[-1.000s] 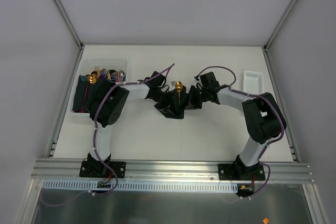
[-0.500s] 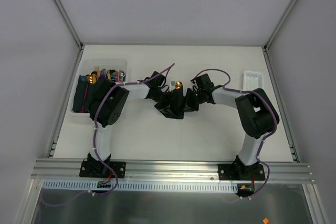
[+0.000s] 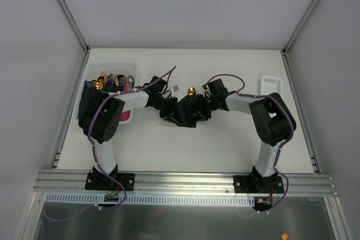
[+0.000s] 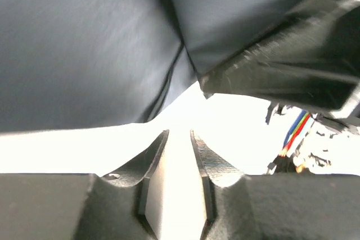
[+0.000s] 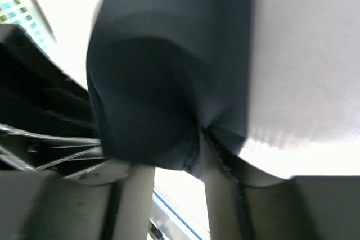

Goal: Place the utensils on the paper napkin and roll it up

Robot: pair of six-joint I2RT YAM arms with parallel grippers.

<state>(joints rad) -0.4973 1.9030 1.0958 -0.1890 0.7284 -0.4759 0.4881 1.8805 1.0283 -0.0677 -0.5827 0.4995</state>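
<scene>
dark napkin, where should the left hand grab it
The napkin's bunched left edge, coming from the left: the right hand is open at its right side, the gold utensil head sticks out the far end, and the left hand faces that edge, open.

No text, label, brand, number or sign is showing legibly in any of the three views.
</scene>
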